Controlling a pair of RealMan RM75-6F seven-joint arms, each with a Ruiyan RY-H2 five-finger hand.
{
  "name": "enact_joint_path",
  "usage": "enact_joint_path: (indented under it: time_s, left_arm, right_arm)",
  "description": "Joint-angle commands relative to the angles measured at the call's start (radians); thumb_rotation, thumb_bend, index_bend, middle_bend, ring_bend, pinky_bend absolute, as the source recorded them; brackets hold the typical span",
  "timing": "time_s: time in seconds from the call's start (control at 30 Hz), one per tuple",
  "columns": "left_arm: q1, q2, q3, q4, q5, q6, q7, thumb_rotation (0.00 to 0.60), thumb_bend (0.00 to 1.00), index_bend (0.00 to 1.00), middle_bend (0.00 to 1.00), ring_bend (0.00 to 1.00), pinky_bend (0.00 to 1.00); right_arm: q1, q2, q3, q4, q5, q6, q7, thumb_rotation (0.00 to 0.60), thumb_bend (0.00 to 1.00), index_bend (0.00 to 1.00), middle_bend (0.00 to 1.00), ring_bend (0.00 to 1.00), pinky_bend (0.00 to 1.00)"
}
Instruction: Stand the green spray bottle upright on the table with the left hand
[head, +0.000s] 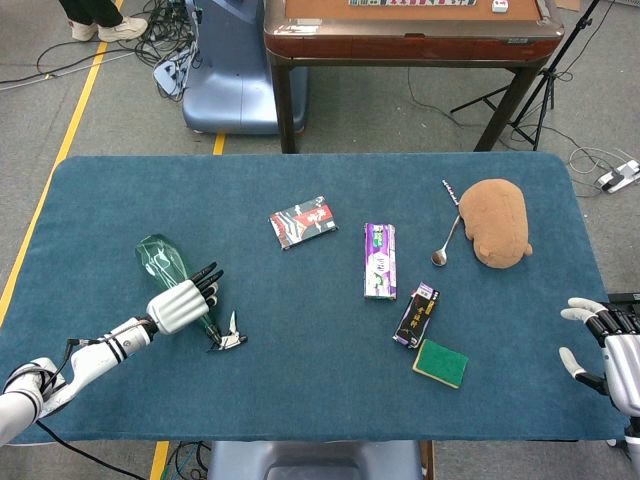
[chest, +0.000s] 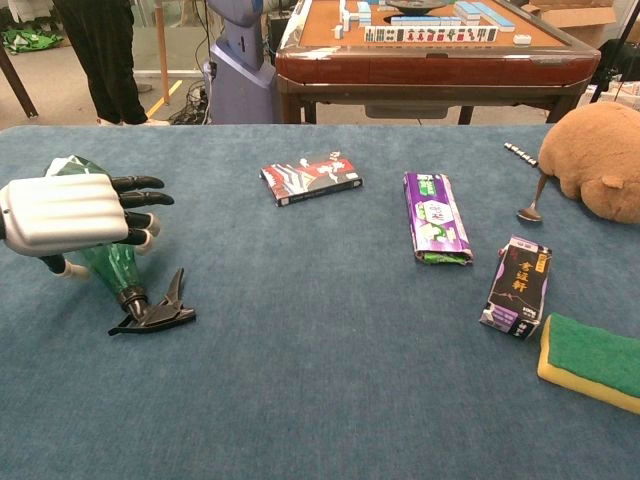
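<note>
Bottle: my green spray bottle lies on its side on the blue surface, left of the purple packet, with its black trigger head toward the near edge and its wide base toward the far left.
Left robot hand: my left robot hand is over the middle of the bottle, dark fingers stretched out and spread past it, thumb low on the near side; it is not closed on the bottle, and I cannot tell whether the palm touches it.
Right robot hand: my right robot hand sits at the near right corner of the surface, well apart from the bottle, fingers apart and empty.
Purple packet: the purple packet lies flat near the middle of the surface.
Red packet: the red packet is left of the purple packet, farther back.
Black box: the black box is to the near right of the purple packet.
Sponge: the green sponge is just past the black box on the near side.
Plush toy: the brown plush toy is right of the purple packet, with a spoon between them.
</note>
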Motion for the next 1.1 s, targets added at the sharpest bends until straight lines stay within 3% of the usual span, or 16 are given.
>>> enact_joint_path:
  time_s: [0.03,0.27,0.47,0.67,0.9,1.1]
  left_arm:
    - [0.007,-0.015,-0.001,0.025,-0.005,0.009,-0.022,0.6,0.2,0.44,0.34,0.06,0.0]
    - [0.016,-0.033,-0.005,0.062,-0.009,0.05,-0.099,0.6,0.21,0.52,0.43,0.13,0.0]
    - [0.021,0.001,-0.052,-0.014,-0.055,0.113,-0.249,0.6,0.23,0.53,0.45,0.15,0.0]
    - [0.019,0.102,-0.134,-0.237,-0.14,0.148,-0.396,0.6,0.23,0.53,0.45,0.15,0.0]
    - [0.018,0.217,-0.214,-0.527,-0.296,0.058,-0.623,0.6,0.22,0.52,0.45,0.14,0.0]
    - [0.014,0.243,-0.25,-0.631,-0.367,-0.016,-0.826,0.6,0.22,0.51,0.45,0.14,0.0]
  right_arm:
    - [-0.001,0.001,0.0,-0.002,0.001,0.001,-0.002,0.6,0.26,0.35,0.28,0.21,0.29]
    - [-0.003,0.002,0.0,-0.005,0.002,0.003,-0.004,0.6,0.26,0.35,0.28,0.21,0.29]
    - [-0.002,0.001,0.0,-0.002,0.0,0.002,-0.002,0.6,0.26,0.35,0.28,0.21,0.29]
    - [-0.002,-0.002,0.0,0.005,-0.002,0.003,0.007,0.6,0.26,0.35,0.28,0.21,0.29]
    - [-0.008,-0.002,0.0,0.015,-0.002,0.012,0.021,0.6,0.26,0.35,0.28,0.21,0.29]
    - [-0.01,-0.002,-0.001,0.021,-0.003,0.015,0.028,0.6,0.26,0.35,0.28,0.21,0.29]
